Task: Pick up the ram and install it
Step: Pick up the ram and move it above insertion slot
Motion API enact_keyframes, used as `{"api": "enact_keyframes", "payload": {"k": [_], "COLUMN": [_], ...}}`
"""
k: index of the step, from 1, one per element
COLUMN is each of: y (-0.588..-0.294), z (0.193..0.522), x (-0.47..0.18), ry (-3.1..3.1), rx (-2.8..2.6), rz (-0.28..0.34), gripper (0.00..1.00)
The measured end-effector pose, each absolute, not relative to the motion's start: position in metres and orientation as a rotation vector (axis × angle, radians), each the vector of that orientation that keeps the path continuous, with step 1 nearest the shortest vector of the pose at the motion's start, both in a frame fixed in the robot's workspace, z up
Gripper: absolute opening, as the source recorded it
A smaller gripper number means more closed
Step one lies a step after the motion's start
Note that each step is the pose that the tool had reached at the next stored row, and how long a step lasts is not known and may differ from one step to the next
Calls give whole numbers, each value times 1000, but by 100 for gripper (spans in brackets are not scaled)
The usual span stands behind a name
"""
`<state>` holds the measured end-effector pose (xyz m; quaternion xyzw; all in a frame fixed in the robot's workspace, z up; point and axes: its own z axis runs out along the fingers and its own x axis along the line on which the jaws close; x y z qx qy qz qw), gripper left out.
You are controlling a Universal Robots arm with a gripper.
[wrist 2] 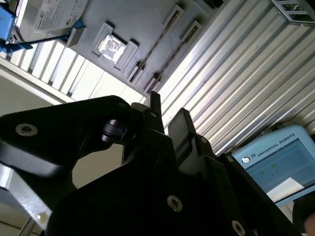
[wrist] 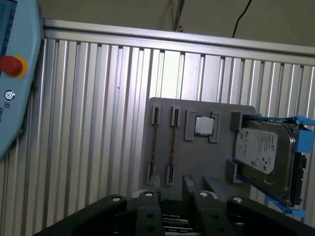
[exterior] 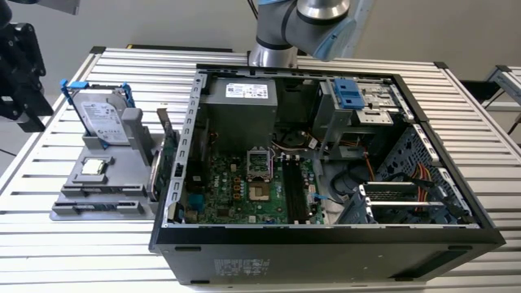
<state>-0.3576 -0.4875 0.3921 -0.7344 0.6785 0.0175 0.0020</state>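
A ram stick [wrist: 173, 145] stands on its long edge in a slot of a flat grey holder [wrist: 206, 157]. Seen edge-on in the first wrist view, it appears as a long, thin, dark line, and each end sits in a small grey clip. Its chips cannot be made out from this angle. A second ram stick [wrist: 153, 145] stands the same way in the neighbouring slot, parallel to the first and just beside it, but not touching. Both are upright and seated in the holder, which lies flat on a ribbed metal table [wrist: 98, 123].
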Motion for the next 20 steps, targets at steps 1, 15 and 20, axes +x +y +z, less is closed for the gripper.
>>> {"api": "enact_keyframes", "payload": {"k": [1,15,20], "y": [-488,-487,-487], "z": [392,387,385], "x": [-358,-358,-358], "ry": [2129,2131,2168], "rx": [-2304,-2290,-2258], "rz": [55,25,18], "gripper": [100,100,100]}}
